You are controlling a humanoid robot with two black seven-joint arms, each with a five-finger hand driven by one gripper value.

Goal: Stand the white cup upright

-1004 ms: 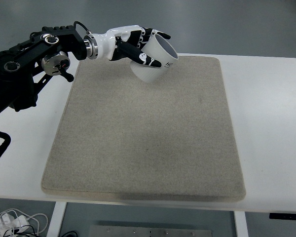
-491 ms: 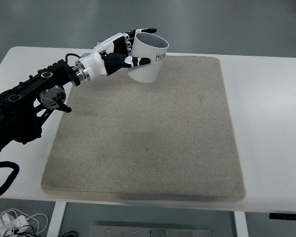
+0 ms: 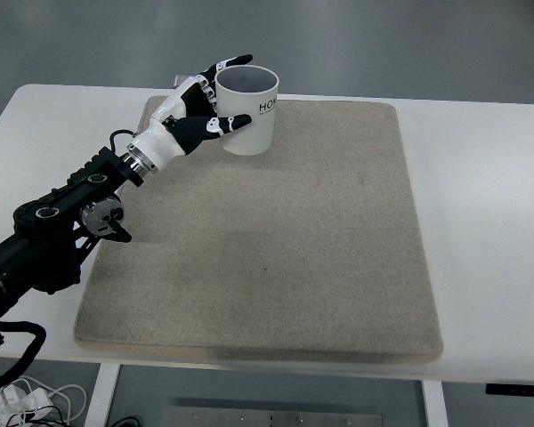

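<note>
Our left hand [image 3: 196, 111] has the cup [image 3: 247, 109] upright in the air above the far part of the mat [image 3: 267, 240], left of its middle, fingers [image 3: 234, 122] curled around its left wall. The risk, we judge, lies in letting go once it is set down: a finger catching the rim on withdrawal could tip the cup off the mat's far edge.

1. the white cup [image 3: 247, 110] carries dark print on its side, just under the rim; i can read "ho", and the remaining letters curve out of view.
2. small print sits below it, too tiny for me to read.
</note>
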